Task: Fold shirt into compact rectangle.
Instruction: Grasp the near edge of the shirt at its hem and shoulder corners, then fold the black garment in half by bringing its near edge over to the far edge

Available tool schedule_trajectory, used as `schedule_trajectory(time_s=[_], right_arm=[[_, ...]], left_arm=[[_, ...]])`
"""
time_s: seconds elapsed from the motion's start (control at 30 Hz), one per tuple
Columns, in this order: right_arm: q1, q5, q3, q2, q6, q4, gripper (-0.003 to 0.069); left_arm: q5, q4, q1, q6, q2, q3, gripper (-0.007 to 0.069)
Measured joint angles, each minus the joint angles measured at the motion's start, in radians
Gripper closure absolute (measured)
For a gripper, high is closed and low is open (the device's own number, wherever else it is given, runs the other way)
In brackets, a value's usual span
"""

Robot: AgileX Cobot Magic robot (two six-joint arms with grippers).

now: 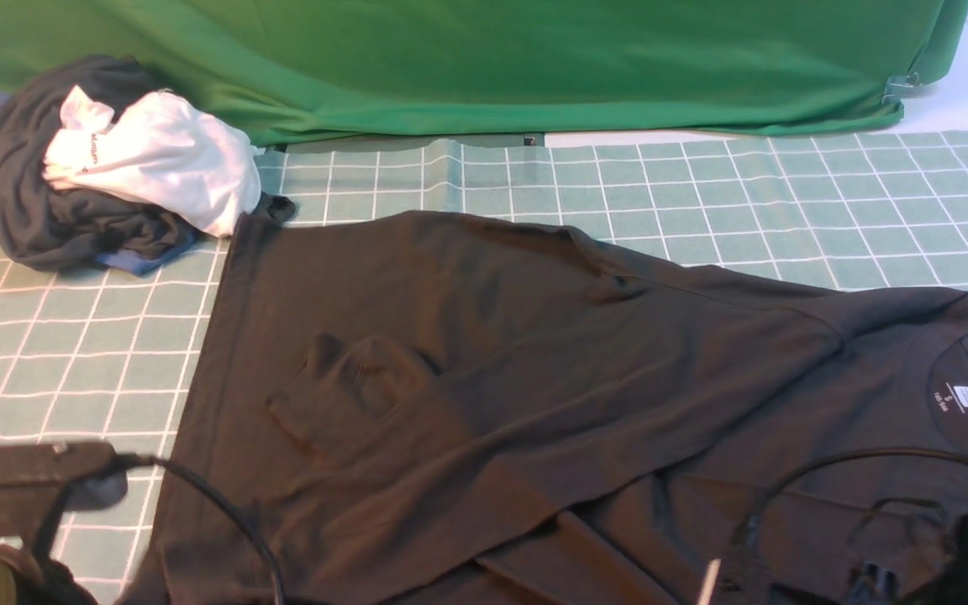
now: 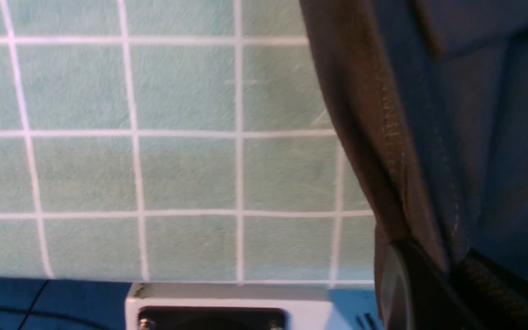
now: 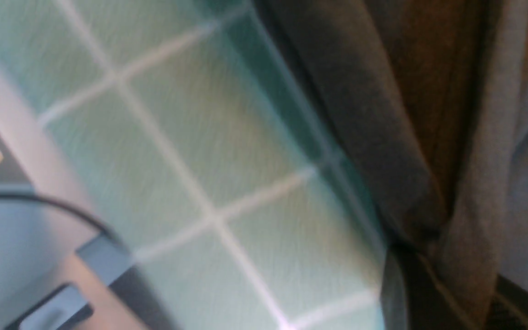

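- Nearest to me, the left arm [image 1: 26, 483] sits at the bottom left corner of the front view, with a black cable [image 1: 223, 517] looping from it over the near edge of the shirt [image 1: 534, 353].
- Its wrist view shows the left gripper [image 2: 447, 275] clamped on the shirt's stitched hem, the cloth bunching down between the jaws.
- At the near right, the right gripper [image 3: 447, 284] is likewise closed on a gathered fold of the shirt. That view is blurred, so I cannot tell which edge it holds.
- The shirt lies spread across the middle of the mat [image 1: 702, 193], hem to the left and collar to the right, its near edge running out of the front view.
- One sleeve [image 1: 349, 386] is folded across the body, its cuff lying left of centre.
- A small white label [image 1: 965, 397] shows inside the neck at the right.
- The mat is pale green with a white grid and covers only part of the work surface. It has a slight ridge at its far middle.
- A heap [image 1: 97, 160] of dark grey, white and blue garments sits at the far left, just touching the shirt's far left corner.
- Across the far side hangs a green cloth [image 1: 484, 59], held by a metal clip [image 1: 900, 88] at its right end, with white surface beyond it.
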Motion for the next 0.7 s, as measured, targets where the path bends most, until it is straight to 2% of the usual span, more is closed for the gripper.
schedule_trajectory(time_s=[0.2, 0.33, 0.43, 0.63, 0.7], right_arm=[[0.0, 0.088, -0.032, -0.175, 0.002, 0.0, 0.0617], [-0.018, 0.144, -0.115, -0.218, 0.007, -0.052, 0.0617], [-0.066, 0.162, -0.169, -0.213, -0.021, -0.075, 0.0617], [-0.258, 0.174, -0.319, -0.108, -0.16, -0.086, 0.0617], [-0.286, 0.174, -0.346, -0.081, -0.182, -0.086, 0.0617]], left_arm=[[0.006, 0.058, 0.0, -0.042, -0.014, -0.094, 0.0589], [-0.03, 0.106, 0.0, -0.063, 0.019, -0.156, 0.0589], [-0.059, 0.131, 0.0, -0.077, 0.059, -0.193, 0.0589], [-0.125, 0.199, 0.004, -0.107, 0.214, -0.29, 0.0589], [-0.137, 0.199, 0.017, -0.107, 0.245, -0.313, 0.0589]])
